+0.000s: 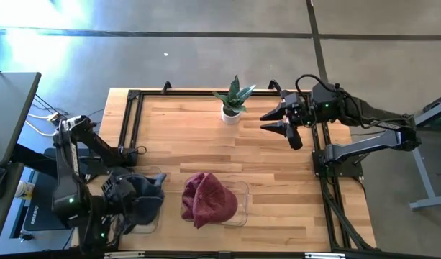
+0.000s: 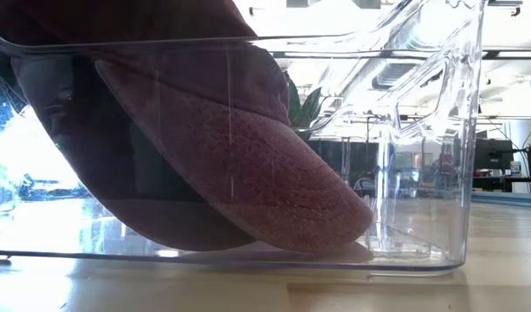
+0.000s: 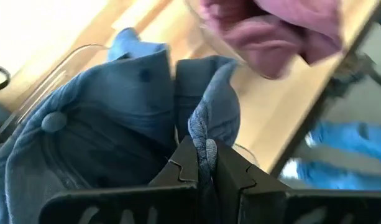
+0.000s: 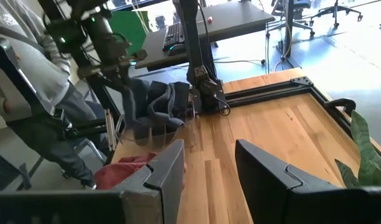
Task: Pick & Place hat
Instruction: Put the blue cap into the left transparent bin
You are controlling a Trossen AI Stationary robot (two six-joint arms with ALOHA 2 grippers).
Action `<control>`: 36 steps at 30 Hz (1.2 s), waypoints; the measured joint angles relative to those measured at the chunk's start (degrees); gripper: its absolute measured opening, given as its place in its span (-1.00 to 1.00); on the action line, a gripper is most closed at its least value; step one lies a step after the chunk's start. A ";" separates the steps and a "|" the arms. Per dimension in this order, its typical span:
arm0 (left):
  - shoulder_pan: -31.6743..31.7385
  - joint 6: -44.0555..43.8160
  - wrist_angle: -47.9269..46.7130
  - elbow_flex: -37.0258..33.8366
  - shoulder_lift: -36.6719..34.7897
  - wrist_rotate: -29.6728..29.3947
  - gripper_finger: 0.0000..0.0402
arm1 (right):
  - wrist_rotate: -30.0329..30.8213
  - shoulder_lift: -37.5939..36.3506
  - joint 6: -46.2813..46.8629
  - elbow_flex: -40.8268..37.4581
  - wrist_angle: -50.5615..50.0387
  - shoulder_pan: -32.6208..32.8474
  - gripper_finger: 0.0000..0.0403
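At the near left corner of the table (image 1: pixel 278 187), my left gripper (image 3: pixel 202 163) is clenched on a fold of the blue hat (image 3: pixel 103 124). The denim bunches up between my two dark fingers (image 3: pixel 178 171), and the rest of the hat hangs and spreads below them, its crown button facing my wrist camera. From above, the blue hat (image 1: pixel 144 193) sits over a clear bin (image 1: pixel 154 216) at that corner, partly hidden by my left arm; I cannot tell whether it rests on the bin's floor.

Just beside it, toward the table's middle, a maroon hat (image 1: pixel 204 200) lies in a second clear bin (image 1: pixel 242 205). In the low view its brim (image 2: pixel 274 173) slopes down to the bin's floor, close to the transparent wall (image 2: pixel 438 139).

My right gripper (image 1: pixel 286 124) hovers above the far right part of the table, well apart from both hats, fingers parted and holding nothing. A small potted plant (image 1: pixel 233 101) stands near it, by the far edge.
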 joint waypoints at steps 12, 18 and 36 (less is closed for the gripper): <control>-3.11 -7.12 0.02 -12.80 -0.43 -2.80 -0.97 | 2.44 0.00 0.04 0.00 -0.04 0.02 -0.31; -2.79 -11.54 0.07 -22.73 -3.04 4.17 -0.97 | 3.50 0.00 0.67 0.00 -0.06 0.02 -0.31; 5.57 -11.03 -0.19 -31.09 -20.87 0.68 -0.30 | 3.21 0.00 1.49 0.00 -1.24 0.02 -0.31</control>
